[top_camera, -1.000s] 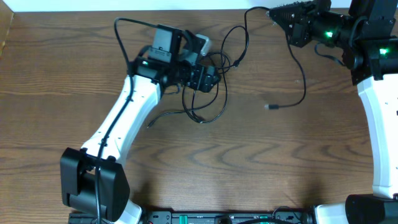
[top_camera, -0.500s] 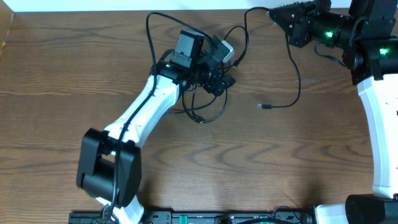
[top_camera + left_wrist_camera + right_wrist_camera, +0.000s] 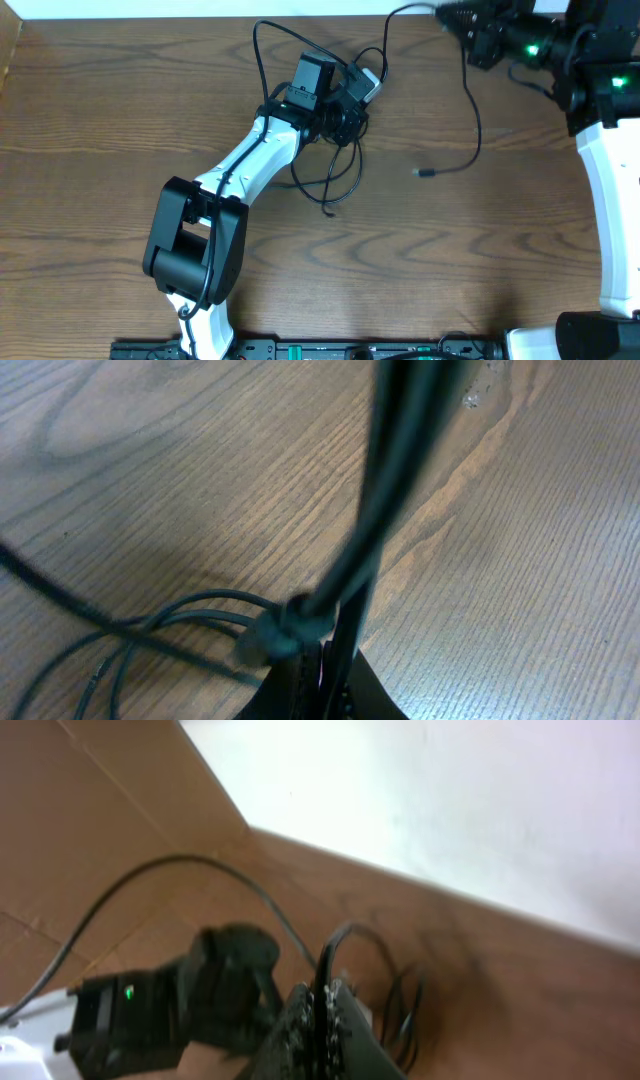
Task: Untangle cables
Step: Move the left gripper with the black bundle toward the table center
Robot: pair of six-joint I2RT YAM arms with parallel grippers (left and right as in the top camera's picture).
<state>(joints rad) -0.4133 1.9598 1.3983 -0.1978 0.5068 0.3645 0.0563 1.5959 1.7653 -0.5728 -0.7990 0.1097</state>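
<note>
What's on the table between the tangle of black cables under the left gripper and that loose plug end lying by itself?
Nothing. The overhead view shows only bare wooden table between the black cable tangle and the loose plug end.

Blurred black cable (image 3: 385, 490) pinched in hand (image 3: 322, 660), loops (image 3: 215, 596) on wooden table (image 3: 520, 560)

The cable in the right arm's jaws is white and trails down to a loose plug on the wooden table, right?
Not white: the cable in the right arm's jaws is black. The overhead view shows it trailing down to a loose plug on the wooden table.
</note>
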